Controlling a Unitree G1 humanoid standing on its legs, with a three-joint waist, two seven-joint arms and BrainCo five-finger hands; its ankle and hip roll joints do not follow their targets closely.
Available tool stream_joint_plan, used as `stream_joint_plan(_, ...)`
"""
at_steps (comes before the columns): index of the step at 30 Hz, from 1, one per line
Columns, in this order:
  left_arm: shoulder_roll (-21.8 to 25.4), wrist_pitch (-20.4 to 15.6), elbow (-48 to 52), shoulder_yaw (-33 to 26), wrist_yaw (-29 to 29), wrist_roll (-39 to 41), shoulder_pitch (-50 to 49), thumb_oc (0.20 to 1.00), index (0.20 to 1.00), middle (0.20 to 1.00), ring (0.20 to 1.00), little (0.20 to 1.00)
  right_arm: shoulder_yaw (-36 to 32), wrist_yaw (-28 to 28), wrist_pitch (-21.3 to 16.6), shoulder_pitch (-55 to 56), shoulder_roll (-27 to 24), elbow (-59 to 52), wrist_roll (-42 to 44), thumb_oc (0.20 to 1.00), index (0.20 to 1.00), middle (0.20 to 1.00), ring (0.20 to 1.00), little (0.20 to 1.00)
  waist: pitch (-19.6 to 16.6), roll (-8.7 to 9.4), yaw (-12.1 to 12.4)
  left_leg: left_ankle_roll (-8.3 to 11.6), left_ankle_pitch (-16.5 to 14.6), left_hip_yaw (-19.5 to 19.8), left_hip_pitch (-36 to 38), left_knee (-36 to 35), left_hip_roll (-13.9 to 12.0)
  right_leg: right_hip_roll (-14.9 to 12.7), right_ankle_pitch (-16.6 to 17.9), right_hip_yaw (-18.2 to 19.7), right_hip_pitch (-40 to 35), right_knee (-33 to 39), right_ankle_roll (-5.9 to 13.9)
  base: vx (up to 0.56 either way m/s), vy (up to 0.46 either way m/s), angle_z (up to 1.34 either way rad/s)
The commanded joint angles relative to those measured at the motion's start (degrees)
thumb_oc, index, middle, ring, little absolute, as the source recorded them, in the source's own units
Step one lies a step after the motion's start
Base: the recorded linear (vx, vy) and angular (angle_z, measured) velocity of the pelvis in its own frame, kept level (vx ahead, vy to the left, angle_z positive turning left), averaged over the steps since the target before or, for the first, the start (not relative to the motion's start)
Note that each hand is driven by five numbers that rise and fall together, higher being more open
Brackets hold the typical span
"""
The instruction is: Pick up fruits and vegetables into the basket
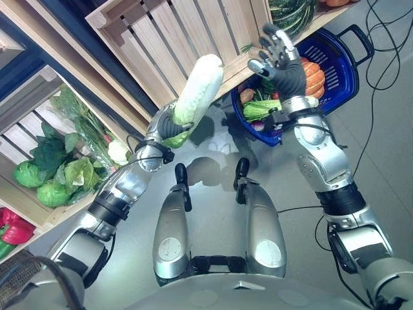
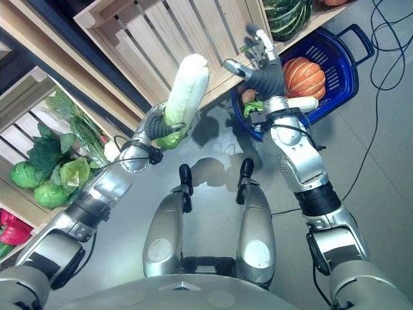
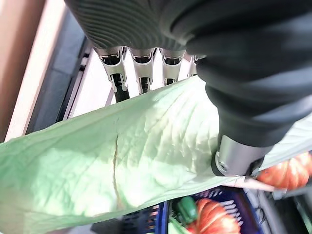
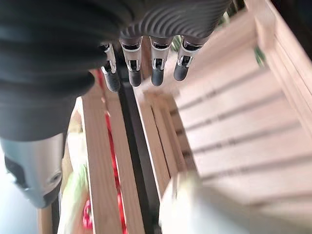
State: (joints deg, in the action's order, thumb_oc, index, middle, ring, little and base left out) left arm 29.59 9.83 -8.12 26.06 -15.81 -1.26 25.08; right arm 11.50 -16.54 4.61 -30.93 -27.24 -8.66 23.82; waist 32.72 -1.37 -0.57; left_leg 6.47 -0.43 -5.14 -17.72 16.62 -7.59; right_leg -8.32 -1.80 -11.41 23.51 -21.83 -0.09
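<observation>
My left hand (image 1: pixel 169 126) is shut on a long pale-green napa cabbage (image 1: pixel 197 90), held up in front of the wooden crates; its fingers (image 3: pixel 118 73) and thumb wrap the leafy body (image 3: pixel 122 161). The blue basket (image 1: pixel 341 74) stands on the floor at the upper right, holding an orange pumpkin (image 2: pixel 304 77), a green vegetable (image 1: pixel 261 108) and other produce. My right hand (image 1: pixel 279 57) hovers open above the basket's left rim, fingers (image 4: pixel 156 66) spread and holding nothing.
Slatted wooden crates (image 1: pixel 174 32) line the shelf behind the cabbage. A lower-left crate holds leafy greens and round cabbages (image 1: pixel 55 174); red peppers (image 1: pixel 14 227) lie further left. A striped green squash (image 1: pixel 292 13) sits on the shelf above the basket.
</observation>
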Motion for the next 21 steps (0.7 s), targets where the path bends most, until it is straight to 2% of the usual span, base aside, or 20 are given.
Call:
stream_joint_plan(1, -0.2, -7.0, 7.2, -5.8, -2.6, 3.7, -2.8, 0.200, 0.200, 0.200, 0.200, 0.200, -5.4, -2.6, -5.7, 1.7, -3.2, -7.7, -5.8, 1.000, 1.000, 1.000, 1.000, 1.000, -4.0, 0.96, -1.8, -4.48, -4.0, -3.2, 0.2, 0.5, 3.0, -0.2, -3.8, 1.9, -3.9, 1.6, 4.88, 0.00, 0.000, 0.00)
stream_joint_plan(7, -0.4, -10.1, 9.3, -9.7, -0.9, 8.0, -5.5, 0.200, 0.200, 0.200, 0.200, 0.200, -9.4, -3.2, -6.6, 5.0, -5.1, -6.6, -3.9, 1.000, 1.000, 1.000, 1.000, 1.000, -4.3, 1.35, -1.8, -4.68, -4.5, -3.4, 0.3, 1.1, 3.0, 0.0, -3.9, 2.1, -4.3, 1.6, 4.75, 0.00, 0.000, 0.00)
stream_joint_plan(11, 0.0, -10.6, 11.0, -10.8, 0.0, 7.9, -6.3, 0.200, 0.200, 0.200, 0.200, 0.200, -10.2, -1.2, -6.4, 6.7, -5.3, -4.9, -0.6, 1.000, 1.000, 1.000, 1.000, 1.000, -4.3, 1.46, -1.7, -4.79, -4.8, -3.5, 0.2, 1.5, 3.0, 0.0, -3.9, 2.2, -4.5, 1.6, 4.79, 0.00, 0.000, 0.00)
stream_joint_plan(18, 1.5, -7.3, 12.7, -9.3, 4.5, 2.3, -3.7, 0.200, 0.200, 0.200, 0.200, 0.200, -7.6, 8.3, -4.7, 6.5, -3.8, -4.1, 11.2, 1.000, 1.000, 1.000, 1.000, 1.000, -4.1, 1.60, -1.4, -5.06, -4.8, -3.2, -0.2, 2.2, 3.1, 0.1, -4.0, 2.1, -4.4, 1.0, 4.69, 0.01, -0.015, 0.00)
stream_joint_plan(21, 2.2, -6.2, 11.8, -7.8, 5.9, -3.6, -1.9, 0.200, 0.200, 0.200, 0.200, 0.200, -5.6, 11.6, -3.3, 5.3, -2.5, -3.8, 13.5, 1.000, 1.000, 1.000, 1.000, 1.000, -4.0, 1.49, -1.4, -5.08, -4.8, -3.2, -0.2, 2.4, 3.2, 0.0, -4.1, 2.1, -4.4, 0.8, 4.66, 0.00, 0.000, 0.00)
